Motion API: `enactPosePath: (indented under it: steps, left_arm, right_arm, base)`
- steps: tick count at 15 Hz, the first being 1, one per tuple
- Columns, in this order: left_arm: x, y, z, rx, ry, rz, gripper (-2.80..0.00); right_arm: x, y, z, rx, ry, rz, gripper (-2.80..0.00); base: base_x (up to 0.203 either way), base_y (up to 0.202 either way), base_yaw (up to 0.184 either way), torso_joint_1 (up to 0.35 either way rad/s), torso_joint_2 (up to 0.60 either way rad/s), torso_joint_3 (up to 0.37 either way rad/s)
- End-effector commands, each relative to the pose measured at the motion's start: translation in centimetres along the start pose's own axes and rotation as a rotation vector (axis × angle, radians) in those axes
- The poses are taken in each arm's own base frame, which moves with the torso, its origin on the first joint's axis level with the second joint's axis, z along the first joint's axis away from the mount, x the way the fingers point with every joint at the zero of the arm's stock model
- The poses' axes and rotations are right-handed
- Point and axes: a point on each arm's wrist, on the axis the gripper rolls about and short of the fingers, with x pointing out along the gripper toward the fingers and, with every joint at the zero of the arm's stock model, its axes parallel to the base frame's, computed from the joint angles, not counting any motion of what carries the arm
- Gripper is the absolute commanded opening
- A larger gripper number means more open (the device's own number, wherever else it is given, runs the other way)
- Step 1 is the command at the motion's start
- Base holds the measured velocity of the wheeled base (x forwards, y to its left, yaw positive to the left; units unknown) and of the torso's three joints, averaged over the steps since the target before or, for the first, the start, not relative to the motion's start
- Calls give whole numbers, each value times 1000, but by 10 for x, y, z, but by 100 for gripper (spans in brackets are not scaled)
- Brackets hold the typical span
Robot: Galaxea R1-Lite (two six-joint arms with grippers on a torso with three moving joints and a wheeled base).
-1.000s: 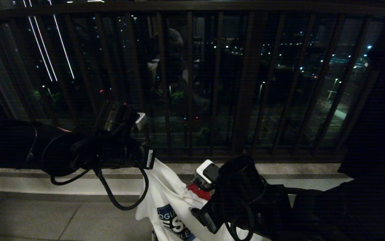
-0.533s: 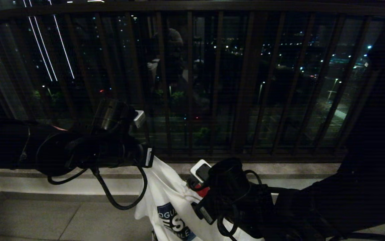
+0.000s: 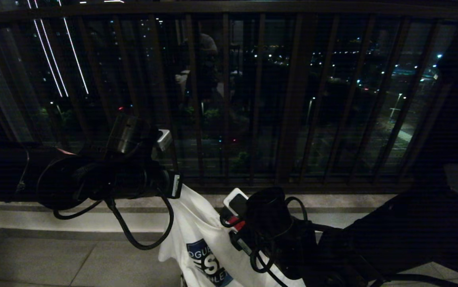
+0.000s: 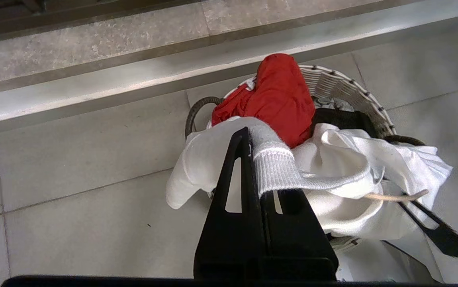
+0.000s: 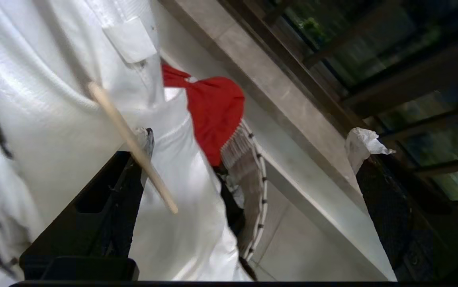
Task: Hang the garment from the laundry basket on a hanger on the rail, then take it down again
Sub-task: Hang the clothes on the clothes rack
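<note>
The white T-shirt [image 3: 197, 239] hangs in the middle of the scene, lifted by its ribbed collar [image 4: 273, 167] above the laundry basket [image 4: 348, 93], with its lower folds draping over the basket's near side and the dark blue chest graphic [image 3: 209, 265] facing the robot. The left claw [image 4: 253, 143] is clamped tight on that collar, its two black fingers pressed together with the ribbed band pinched between them, and its arm reaches in from the left at about the height of the balcony ledge. Just right of the shirt the right claw [image 5: 253, 159] stands wide open and holds nothing: one finger [image 5: 113, 199] lies against the white cloth, the other finger [image 5: 376, 187] is well apart from it with a scrap of pale wrapping at its tip. A thin pale stick [image 5: 131, 145], perhaps part of a hanger though I cannot tell, lies across the shirt beside that near finger. Below, the round basket with white lattice sides and a dark loop handle [image 4: 197, 111] sits on the grey tiled floor [image 4: 73, 159] close to the stone step under the railing. A red cloth [image 4: 276, 95] is heaped on its far side and a dark garment [image 4: 340, 119] lies beside it under the shirt. Beyond stands the dark brown balcony railing [image 3: 292, 99], with city lights behind it.
</note>
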Motion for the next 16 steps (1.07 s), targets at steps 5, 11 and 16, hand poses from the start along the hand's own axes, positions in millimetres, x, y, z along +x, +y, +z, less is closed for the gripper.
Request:
enactPosePath:
  steps: [5, 11, 16]
  left_arm:
    - [-8, 1, 2, -8, -8, -61, -280]
    - [-12, 2, 4, -8, -21, -64, -280]
    - [-16, 2, 5, -8, -27, -64, -280]
  right_arm:
    - [14, -1, -2, -43, -35, -55, 0]
    - [17, -4, 10, -14, -80, -95, 0]
    - [15, -6, 12, -17, -89, -99, -280]
  base:
    - [0, 0, 0, 0, 0, 0]
    - [0, 0, 0, 0, 0, 0]
    - [0, 0, 0, 0, 0, 0]
